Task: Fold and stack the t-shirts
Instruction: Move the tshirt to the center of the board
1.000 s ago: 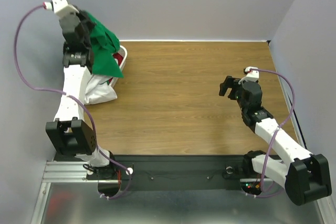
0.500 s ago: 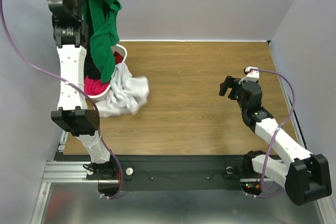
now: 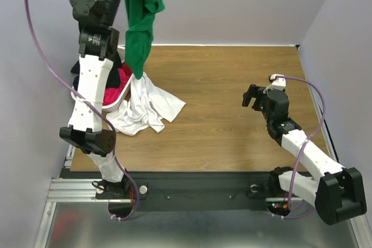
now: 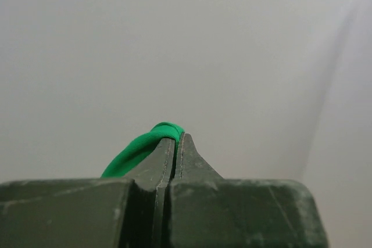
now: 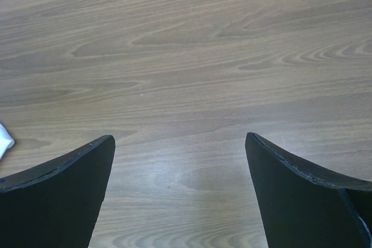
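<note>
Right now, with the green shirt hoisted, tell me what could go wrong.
The left gripper pinches only a small fold of the green t-shirt; it may slip out. Its hanging end reaches the white t-shirt lying beside the laundry basket, and could drag it along.

Left gripper [image 4: 177,141] high, clamped on green t-shirt [image 4: 135,153]; right gripper [image 5: 179,139] low, agape.

- a wooden table [image 3: 232,85] with brown grain filled the middle.
- a white basket [image 3: 119,96] sat at its left edge, mostly hidden.
- plain grey walls [image 3: 232,4] stood behind.
</note>
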You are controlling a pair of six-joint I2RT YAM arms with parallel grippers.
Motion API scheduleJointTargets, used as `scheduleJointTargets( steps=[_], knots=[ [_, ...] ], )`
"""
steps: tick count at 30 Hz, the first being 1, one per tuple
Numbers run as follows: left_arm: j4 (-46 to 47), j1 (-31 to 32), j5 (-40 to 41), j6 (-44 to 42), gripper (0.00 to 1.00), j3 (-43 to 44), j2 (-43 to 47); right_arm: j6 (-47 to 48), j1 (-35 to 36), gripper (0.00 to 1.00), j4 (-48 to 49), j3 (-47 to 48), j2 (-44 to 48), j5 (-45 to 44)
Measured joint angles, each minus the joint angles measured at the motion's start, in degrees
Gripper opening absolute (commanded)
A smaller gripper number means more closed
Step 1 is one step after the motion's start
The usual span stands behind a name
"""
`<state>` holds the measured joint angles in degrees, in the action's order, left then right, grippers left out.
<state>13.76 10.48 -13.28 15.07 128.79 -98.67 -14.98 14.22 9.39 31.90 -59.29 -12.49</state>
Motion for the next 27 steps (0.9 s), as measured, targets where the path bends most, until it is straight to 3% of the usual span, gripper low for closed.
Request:
scheduleJointTargets(
  steps=[4, 10, 17, 18, 20, 21, 22, 27],
  knots=[
    [3.4, 8.7, -5.4, 0.3, 0.0, 3.5, 0.5, -0.1, 0.0, 1.0, 0.0, 0.0, 0.1, -1.3],
    [9.3, 16.8, -10.1, 1.5, 0.0, 5.8, 0.8, -0.8, 0.0, 1.0, -0.7, 0.0, 4.4, -6.1],
    [12.2, 25.5, -10.0, -0.5, 0.0, -0.2, -0.8, -1.9, 0.0, 1.0, -3.0, 0.0, 15.5, -14.0],
    [12.4, 26.2, -9.4, -1.0, 0.22, -2.2, -1.6, -1.9, 0.0, 1.0, -3.1, 0.0, 17.1, -15.0],
    [12.5, 26.9, -7.3, -1.6, 0.53, -6.8, -2.8, -1.9, 0.0, 1.0, -3.3, 0.0, 19.8, -16.5],
    [12.1, 27.2, -5.3, -1.9, 0.87, -9.2, -4.0, -2.0, 0.0, 1.0, -3.4, 0.0, 20.9, -17.3],
    [10.9, 27.3, -2.6, -2.6, 0.98, -11.0, -5.6, -2.0, 0.0, 1.0, -3.5, 0.0, 21.4, -17.9],
    [2.1, 27.6, 12.1, -3.8, 0.99, -18.8, -13.0, -2.0, 0.0, 1.0, -3.8, 0.0, 21.3, -19.2]
  ],
)
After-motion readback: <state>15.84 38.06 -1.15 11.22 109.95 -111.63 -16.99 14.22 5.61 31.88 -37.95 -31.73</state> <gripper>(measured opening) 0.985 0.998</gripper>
